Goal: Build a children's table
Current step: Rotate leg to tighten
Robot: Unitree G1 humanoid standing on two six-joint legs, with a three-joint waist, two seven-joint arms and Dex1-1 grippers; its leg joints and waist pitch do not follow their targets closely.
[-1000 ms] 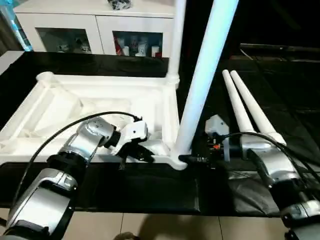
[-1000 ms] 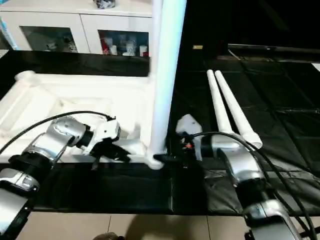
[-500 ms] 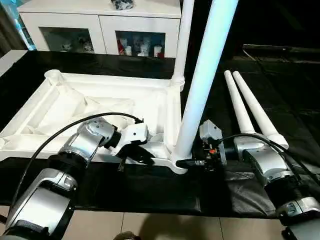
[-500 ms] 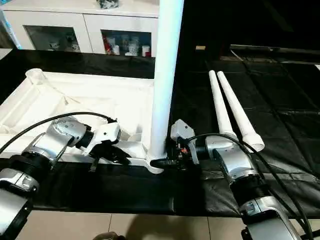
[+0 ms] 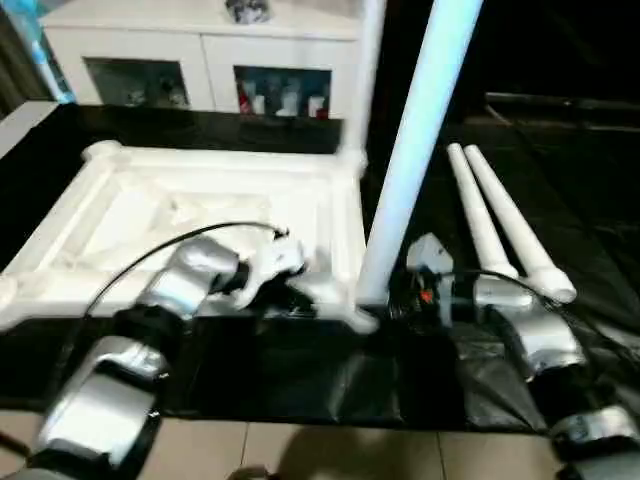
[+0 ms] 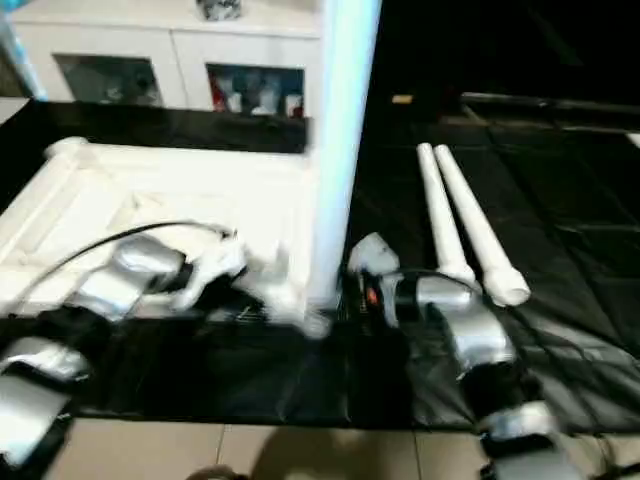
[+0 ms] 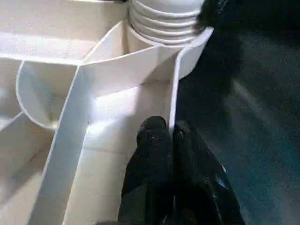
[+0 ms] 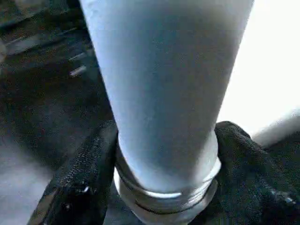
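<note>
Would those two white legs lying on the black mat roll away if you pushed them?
Probably a little. The two loose legs are round and smooth, so a sideways push could roll them, likely curving because they taper. They look like stiff plastic, probably light for their length. The black mat may slow them.

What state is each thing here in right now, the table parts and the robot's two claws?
Table top: lying upside down, ribs up.
Near leg: standing upright in a corner socket.
Far leg: upright in its socket.
Two loose legs: lying side by side.
Left gripper: shut on table top's rim.
Right gripper: fingers around near leg's base.
</note>
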